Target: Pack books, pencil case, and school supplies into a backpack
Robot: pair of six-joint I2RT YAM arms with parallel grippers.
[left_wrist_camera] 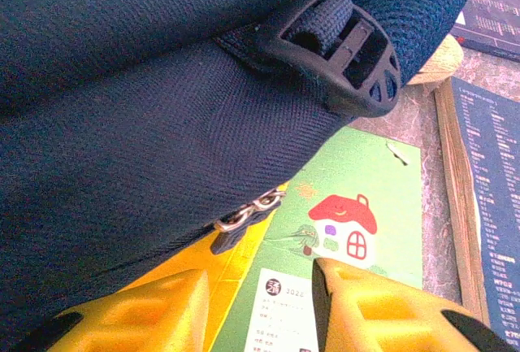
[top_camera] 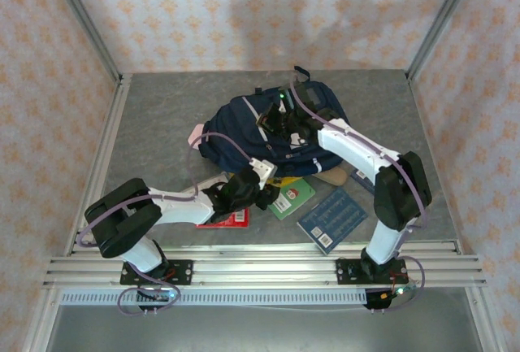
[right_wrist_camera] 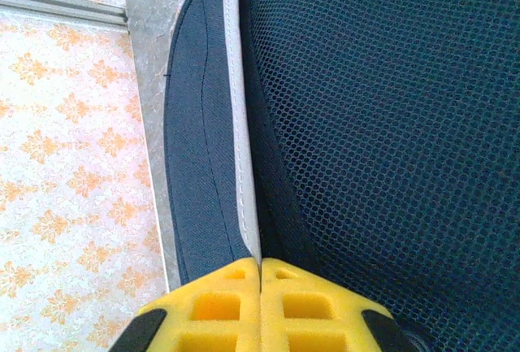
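left gripper [left_wrist_camera: 260,287]: jaws seen partly open, a clear gap between the yellow fingers [left_wrist_camera: 154,311] – nothing is clamped in there, just the book covers showing through the gap below

right gripper [right_wrist_camera: 260,269]: yellow pads pressed fully together, no gap at all; the pale grey stripe [right_wrist_camera: 240,124] of the bag runs straight down to the seam between them, but whether fabric is actually pinched can't be told

large navy-blue fabric backpack [top_camera: 244,124]: lying in the middle of the grey table [top_camera: 162,124], towards the back; the right arm is reached over onto its top, the left gripper is parked at its near edge

black plastic strap buckle [left_wrist_camera: 349,59]: sat on the bag's lower edge, right above the green book

metal zipper pull [left_wrist_camera: 244,220]: seen hanging off the bag's edge, just above the gap between the left fingers

small green softcover book with a red-roofed house drawn on it [left_wrist_camera: 374,181]: flat on the table, its far end tucked under the backpack's edge

orange-yellow book [left_wrist_camera: 244,262]: a strip of it shows beside the green one, the rest covered by the bag

dark blue book with a white barcode label [top_camera: 331,218]: flat on the table to the right of the green one – nothing lying on it

bright red flat packet [top_camera: 231,220]: near the front edge, partly hidden under the left arm

dark mesh panel [right_wrist_camera: 390,124]: part of the bag, right beside the grey stripe
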